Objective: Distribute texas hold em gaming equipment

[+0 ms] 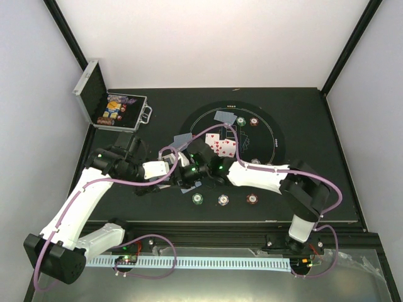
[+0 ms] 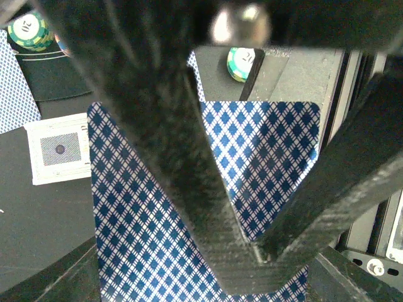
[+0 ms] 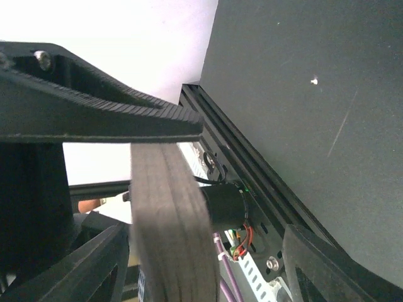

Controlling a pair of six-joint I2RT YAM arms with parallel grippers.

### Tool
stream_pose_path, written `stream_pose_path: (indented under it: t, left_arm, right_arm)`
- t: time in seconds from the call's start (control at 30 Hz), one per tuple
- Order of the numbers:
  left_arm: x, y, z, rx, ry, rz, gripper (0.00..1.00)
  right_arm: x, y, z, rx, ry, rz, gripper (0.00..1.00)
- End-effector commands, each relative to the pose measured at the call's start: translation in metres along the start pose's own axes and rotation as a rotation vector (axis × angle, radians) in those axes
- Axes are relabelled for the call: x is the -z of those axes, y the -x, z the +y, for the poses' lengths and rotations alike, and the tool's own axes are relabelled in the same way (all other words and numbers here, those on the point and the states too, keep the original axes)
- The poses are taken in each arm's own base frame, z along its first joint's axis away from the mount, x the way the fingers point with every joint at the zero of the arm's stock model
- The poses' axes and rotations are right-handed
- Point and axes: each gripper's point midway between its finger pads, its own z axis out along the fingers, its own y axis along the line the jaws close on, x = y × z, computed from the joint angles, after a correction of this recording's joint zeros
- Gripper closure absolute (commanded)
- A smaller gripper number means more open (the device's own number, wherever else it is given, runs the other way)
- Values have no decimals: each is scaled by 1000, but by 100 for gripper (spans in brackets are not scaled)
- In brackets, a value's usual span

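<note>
My left gripper (image 1: 181,172) (image 2: 253,251) is shut on playing cards with blue-diamond backs (image 2: 271,157), held just above the near edge of the round mat. In the right wrist view these cards show edge-on as a thick grey stack (image 3: 167,220), standing between the spread fingers of my right gripper (image 1: 192,165) (image 3: 201,267). That gripper is open, with a wide gap on its right side. Face-up cards (image 1: 221,147) lie at the mat's centre. Green (image 1: 198,199), white (image 1: 223,200) and red chips (image 1: 252,199) sit in a row near the front, and a green chip (image 2: 238,64) shows beyond the held cards.
A silver hinged case (image 1: 94,94) stands open at the back left with chips inside. Face-down cards (image 1: 225,117) and two chips (image 1: 254,121) lie at the mat's far side. The table's front rail (image 3: 252,182) runs well in front of the right gripper.
</note>
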Motion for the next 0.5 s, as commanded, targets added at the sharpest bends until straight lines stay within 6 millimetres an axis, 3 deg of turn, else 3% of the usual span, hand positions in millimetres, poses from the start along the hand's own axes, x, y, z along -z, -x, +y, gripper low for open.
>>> stream_pose_path:
  t: [0.0, 0.23, 0.47]
  left_arm:
    - [11, 14, 4, -14, 19, -46, 98]
    - [10, 12, 3, -14, 17, -40, 98]
    - [11, 13, 3, -17, 19, -43, 99]
  right_arm:
    - [-7, 8, 13, -10, 46, -6, 32]
    - [-7, 11, -7, -75, -4, -44, 37]
    - [12, 18, -26, -123, -20, -93, 44]
